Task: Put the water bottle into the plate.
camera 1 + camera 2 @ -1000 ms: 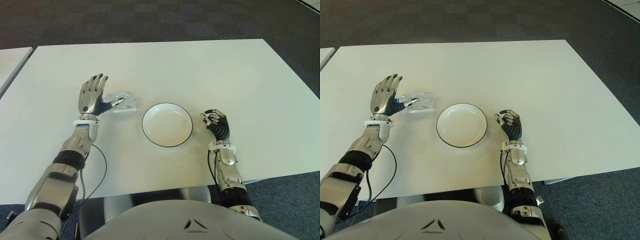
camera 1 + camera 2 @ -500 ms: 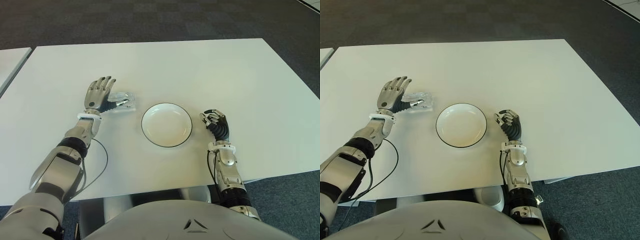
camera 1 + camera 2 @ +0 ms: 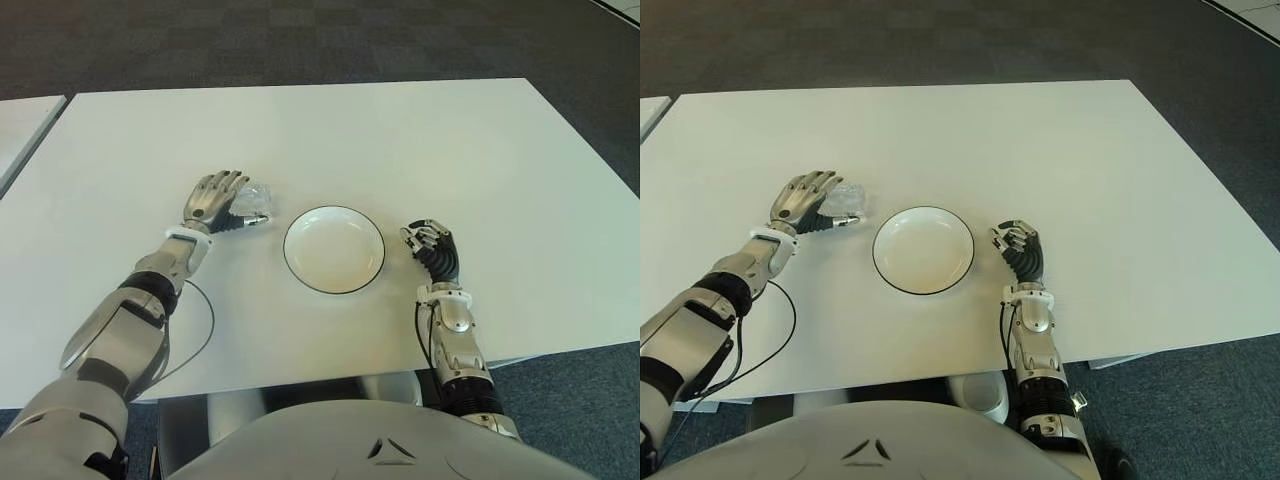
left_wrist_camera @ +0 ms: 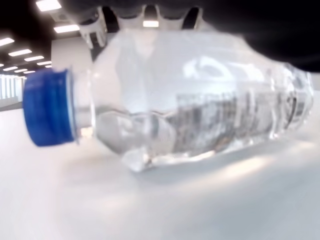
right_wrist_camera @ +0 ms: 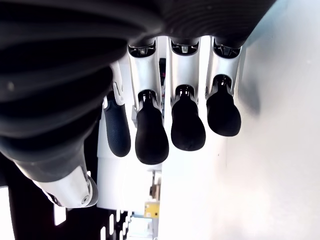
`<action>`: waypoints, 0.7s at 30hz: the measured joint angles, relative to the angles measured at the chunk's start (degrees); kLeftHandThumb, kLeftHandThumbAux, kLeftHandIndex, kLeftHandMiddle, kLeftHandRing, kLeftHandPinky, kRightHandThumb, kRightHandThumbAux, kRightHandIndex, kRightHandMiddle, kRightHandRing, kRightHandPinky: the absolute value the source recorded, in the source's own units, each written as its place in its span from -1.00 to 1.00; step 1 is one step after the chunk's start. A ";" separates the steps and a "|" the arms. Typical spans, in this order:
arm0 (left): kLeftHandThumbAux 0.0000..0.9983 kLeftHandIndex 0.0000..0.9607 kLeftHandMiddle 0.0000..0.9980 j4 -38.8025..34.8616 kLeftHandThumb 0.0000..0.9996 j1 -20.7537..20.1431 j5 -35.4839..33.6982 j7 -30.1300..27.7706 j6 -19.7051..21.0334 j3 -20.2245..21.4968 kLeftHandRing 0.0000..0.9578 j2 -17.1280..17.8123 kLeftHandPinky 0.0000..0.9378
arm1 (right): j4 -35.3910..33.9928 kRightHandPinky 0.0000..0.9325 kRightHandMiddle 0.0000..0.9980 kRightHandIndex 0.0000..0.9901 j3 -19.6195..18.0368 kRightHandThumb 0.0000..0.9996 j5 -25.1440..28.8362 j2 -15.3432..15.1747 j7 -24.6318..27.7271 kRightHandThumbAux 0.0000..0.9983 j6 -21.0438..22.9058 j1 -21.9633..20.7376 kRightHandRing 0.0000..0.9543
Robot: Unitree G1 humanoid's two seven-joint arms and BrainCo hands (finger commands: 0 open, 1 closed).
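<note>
A clear water bottle (image 3: 256,192) with a blue cap (image 4: 47,107) lies on its side on the white table (image 3: 450,140), left of the white plate (image 3: 334,250) with a dark rim. My left hand (image 3: 240,203) is lowered over the bottle, fingers arched across its top and thumb on the near side. The left wrist view shows the bottle (image 4: 200,110) still flat on the table, with the fingers not closed tight on it. My right hand (image 3: 430,240) shows right of the plate, its fingers (image 5: 152,135) curled and holding nothing.
A second white table (image 3: 20,120) shows at the far left across a gap. A thin black cable (image 3: 205,320) loops by my left forearm. Dark carpet lies beyond the table's far edge.
My left hand has tipped from upright beside the bottle down and rightward over it, fingers now draped across it. The bottle, plate and right hand have not moved.
</note>
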 measured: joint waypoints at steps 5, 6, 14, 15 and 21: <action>-0.81 -1.00 -1.00 0.97 0.01 -0.82 0.14 -0.91 0.03 -1.29 -1.00 -0.05 -1.00 | -0.40 0.57 0.51 -0.11 0.00 0.41 0.00 0.04 -0.01 0.46 0.39 0.21 0.56; -0.81 -1.00 -1.00 1.18 0.01 -0.99 0.14 -0.98 0.06 -1.67 -1.00 -0.11 -1.00 | -0.48 0.57 0.51 -0.11 0.01 0.41 0.00 0.04 -0.01 0.46 0.41 0.26 0.56; -0.81 -1.00 -1.00 4.81 -0.03 -3.25 0.21 -1.01 0.86 -4.03 -1.00 -1.47 -1.00 | -0.86 0.56 0.53 -0.11 0.07 0.41 0.00 0.07 0.02 0.46 0.45 0.58 0.57; -0.81 -1.00 -1.00 5.20 -0.04 -3.56 0.22 -1.04 0.89 -4.51 -1.00 -1.69 -1.00 | -0.92 0.56 0.53 -0.11 0.09 0.41 0.00 0.09 0.02 0.46 0.45 0.65 0.57; -0.77 -1.00 -1.00 7.42 -0.09 -5.38 0.25 -2.42 0.82 -6.40 -1.00 -2.73 -1.00 | -1.17 0.57 0.53 -0.11 0.09 0.41 0.00 0.13 0.06 0.46 0.46 0.98 0.57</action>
